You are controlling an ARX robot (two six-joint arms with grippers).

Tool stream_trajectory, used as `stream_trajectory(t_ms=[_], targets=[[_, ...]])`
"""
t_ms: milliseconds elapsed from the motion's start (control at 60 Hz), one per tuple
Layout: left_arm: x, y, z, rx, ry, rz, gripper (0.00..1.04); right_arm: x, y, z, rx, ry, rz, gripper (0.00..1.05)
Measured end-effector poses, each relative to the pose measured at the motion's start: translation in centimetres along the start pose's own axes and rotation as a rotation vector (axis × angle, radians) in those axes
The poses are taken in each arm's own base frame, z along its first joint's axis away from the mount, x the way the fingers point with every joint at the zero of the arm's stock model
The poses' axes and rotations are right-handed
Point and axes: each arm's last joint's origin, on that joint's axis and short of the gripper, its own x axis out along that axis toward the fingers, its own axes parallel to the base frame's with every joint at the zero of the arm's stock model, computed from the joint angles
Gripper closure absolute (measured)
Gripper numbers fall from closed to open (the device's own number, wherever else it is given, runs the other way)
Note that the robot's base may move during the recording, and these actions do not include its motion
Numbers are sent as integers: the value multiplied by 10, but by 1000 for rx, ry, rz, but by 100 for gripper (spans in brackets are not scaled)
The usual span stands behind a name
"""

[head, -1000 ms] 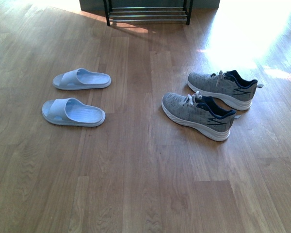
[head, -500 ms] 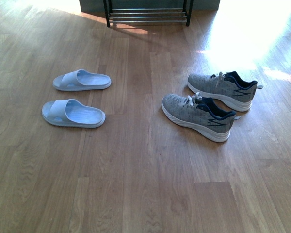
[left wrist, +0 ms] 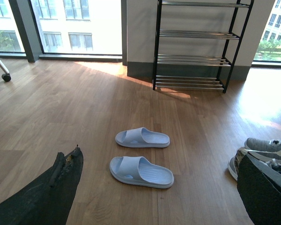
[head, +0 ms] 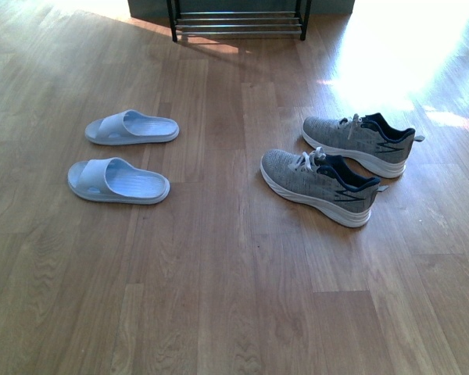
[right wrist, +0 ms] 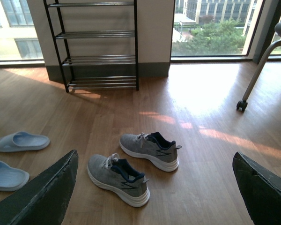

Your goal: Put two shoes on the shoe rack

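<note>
Floor [head: 219, 297]: warm brown wood planks, laid lengthwise away from the robot, with a soft sheen. A bright sun patch [head: 399, 55] washes out the boards at far right. A thinner streak of light falls just in front of the shoe rack [head: 238, 23].

Shoe rack: black frame with silver bars, standing against a pale wall section [right wrist: 152, 33] at the far end of the room. The wrist views show four tiers, all bare. Large windows [left wrist: 79, 23] flank the wall section, with buildings and trees outside.

Task shoes: both are on the floor, right of centre and well short of the rack. The nearer sneaker [head: 320, 186] and the farther sneaker [head: 359, 142] lie side by side, just apart. Their toes point left and their soles are down.

Left of centre is a pair of pale blue slippers, one farther [head: 131, 127] and one nearer [head: 117, 180]. They are well apart from the sneakers.

Room edges: a chair castor [left wrist: 6, 77] is by the left window. A chair leg with castor [right wrist: 242, 105] stands in the sunlit area on the right.

Left jaws: spread wide, holding nothing, above the floor. Right jaws: likewise spread wide and holding nothing, with the sneakers in view between the dark fingers [right wrist: 42, 197].
</note>
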Motion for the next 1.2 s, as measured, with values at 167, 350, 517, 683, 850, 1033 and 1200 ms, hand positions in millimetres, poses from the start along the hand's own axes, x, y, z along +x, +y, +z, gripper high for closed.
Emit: stream_trajectory(t_ms=[167,350,517,683,850,1033,1200], targets=[[0,0,0,0,0,0,9,0,0,0,0,0,0,9],[0,0,0,0,0,0,9,0,0,0,0,0,0,9],[0,0,0,0,0,0,9,0,0,0,0,0,0,9],[0,0,0,0,0,3,9,0,0,0,0,0,2,9],[0,0,0,0,0,3,9,0,0,0,0,0,1,9],[0,0,0,0,0,2,9,0,0,0,0,0,-1,9],[0,0,0,0,0,2,9,0,0,0,0,0,-1,9]])
